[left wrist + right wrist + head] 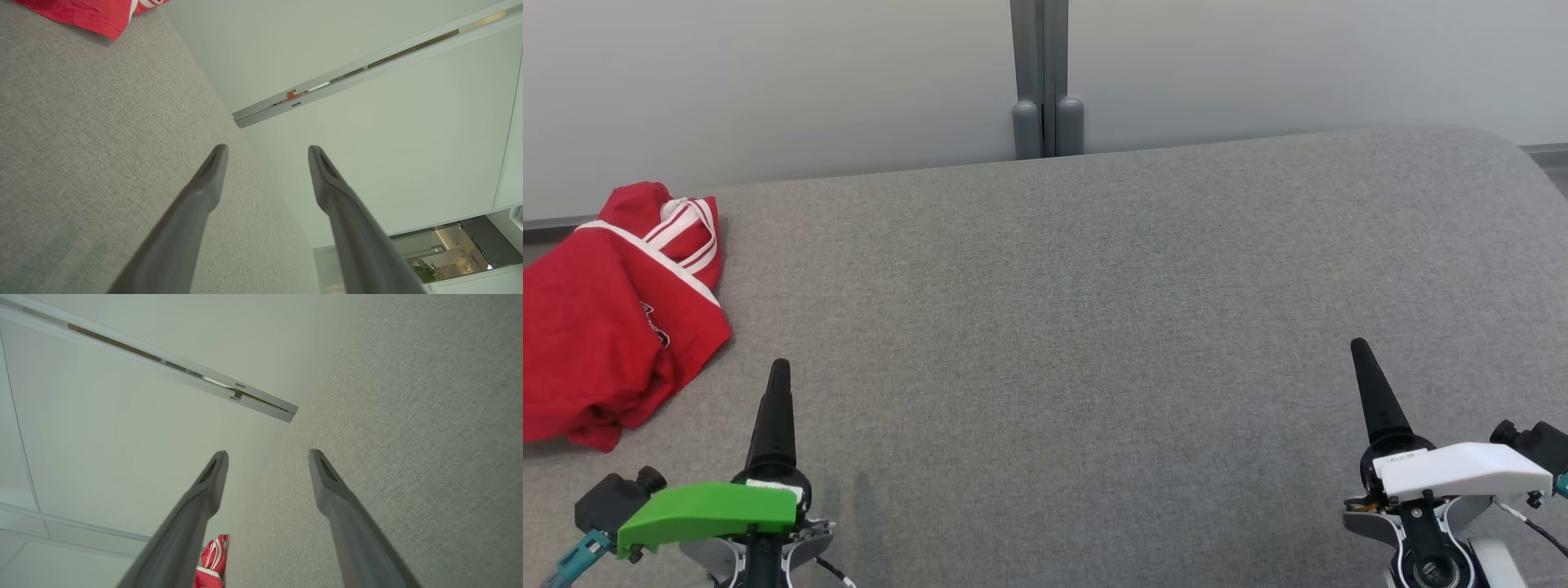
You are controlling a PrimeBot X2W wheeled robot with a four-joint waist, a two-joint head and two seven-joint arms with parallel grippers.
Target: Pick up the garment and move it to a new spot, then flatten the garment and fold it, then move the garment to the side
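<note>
Both pincers stand wide open and hold nothing: your left pincer [267, 151] and your right pincer [267, 455] hang over the bare grey surface [1094, 327]. You will find the red garment [613, 310], with its white stripes, bunched at the surface's far left edge. It lies near the left pincer, ahead of it and further left, not touching. The right pincer is well apart from it.

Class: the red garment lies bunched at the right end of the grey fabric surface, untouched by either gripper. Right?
No: the red garment lies at the left end of the grey fabric surface, as the head view shows. The rest holds.
</note>
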